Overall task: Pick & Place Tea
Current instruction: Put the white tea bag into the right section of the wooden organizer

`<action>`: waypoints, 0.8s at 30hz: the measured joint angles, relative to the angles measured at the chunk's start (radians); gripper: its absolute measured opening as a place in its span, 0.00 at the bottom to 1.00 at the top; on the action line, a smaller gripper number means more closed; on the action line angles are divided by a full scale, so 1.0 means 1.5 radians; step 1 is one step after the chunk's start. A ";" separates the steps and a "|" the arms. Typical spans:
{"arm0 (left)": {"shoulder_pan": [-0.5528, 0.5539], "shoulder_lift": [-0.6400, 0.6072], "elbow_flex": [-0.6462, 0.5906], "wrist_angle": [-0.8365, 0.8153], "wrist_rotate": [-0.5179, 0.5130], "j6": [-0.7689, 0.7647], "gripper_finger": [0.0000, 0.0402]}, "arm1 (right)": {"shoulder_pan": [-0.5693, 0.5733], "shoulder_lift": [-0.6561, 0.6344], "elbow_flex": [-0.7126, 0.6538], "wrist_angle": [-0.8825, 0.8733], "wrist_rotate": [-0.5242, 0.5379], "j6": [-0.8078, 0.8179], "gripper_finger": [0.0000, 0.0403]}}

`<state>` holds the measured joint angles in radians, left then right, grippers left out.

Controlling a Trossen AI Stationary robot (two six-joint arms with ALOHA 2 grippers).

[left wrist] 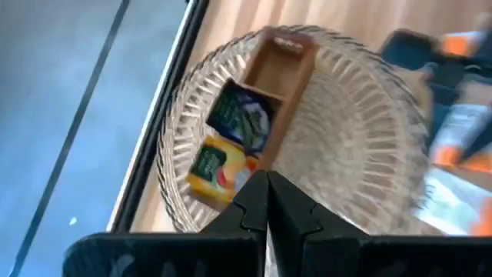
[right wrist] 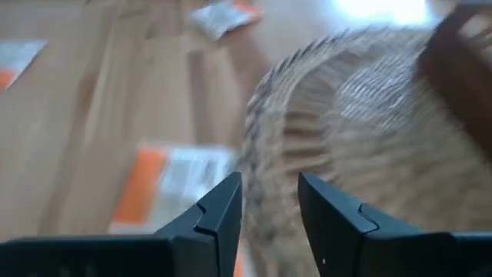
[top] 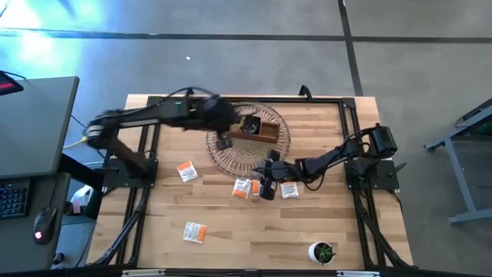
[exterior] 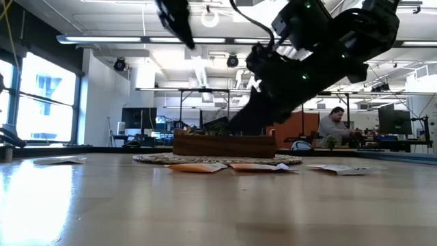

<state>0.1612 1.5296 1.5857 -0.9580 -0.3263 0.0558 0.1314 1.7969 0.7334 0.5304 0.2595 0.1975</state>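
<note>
The tea sachets are flat squares. Two white-and-orange sachets (top: pixel 246 187) (top: pixel 288 190) lie flat on the table beside my right gripper (top: pixel 265 185), and two more (top: pixel 187 171) (top: pixel 195 231) lie to the left. A black sachet (left wrist: pixel 242 115) and a yellow one (left wrist: pixel 215 165) sit in the brown wooden tray (top: pixel 257 127). My right gripper (right wrist: pixel 269 204) is open and hovers at the woven mat's near rim, above a sachet (right wrist: pixel 169 185). My left gripper (left wrist: pixel 267 192) is shut and empty, raised above the mat's left part (top: pixel 223 141).
The tray stands on a round woven mat (top: pixel 250 142) at the table's far middle. A small green plant in a white pot (top: pixel 323 251) stands near the near right edge. Bare wood lies along the near side (top: pixel 261 238). A person sits in the room behind (exterior: pixel 334 126).
</note>
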 joint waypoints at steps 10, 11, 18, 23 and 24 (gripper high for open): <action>-0.124 -0.285 -0.316 0.131 -0.003 -0.118 0.00 | 0.051 0.000 0.000 0.010 -0.049 0.028 0.26; -0.138 -0.306 -0.359 0.172 0.002 -0.124 0.00 | 0.056 0.000 0.000 0.027 -0.041 0.029 0.25; -0.188 -0.354 -0.539 0.403 0.037 -0.163 0.00 | 0.062 0.000 0.000 0.056 -0.007 0.191 0.23; -0.186 -0.354 -0.554 0.392 0.038 -0.186 0.00 | 0.063 -0.001 0.000 -0.068 -0.039 0.341 0.21; -0.186 -0.354 -0.554 0.397 0.036 -0.185 0.00 | 0.063 -0.001 -0.001 -0.089 -0.049 0.344 0.21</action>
<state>-0.1181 0.9993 0.7551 -0.3633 -0.2719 -0.2223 0.2256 1.7957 0.7325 0.3974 0.1866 0.7129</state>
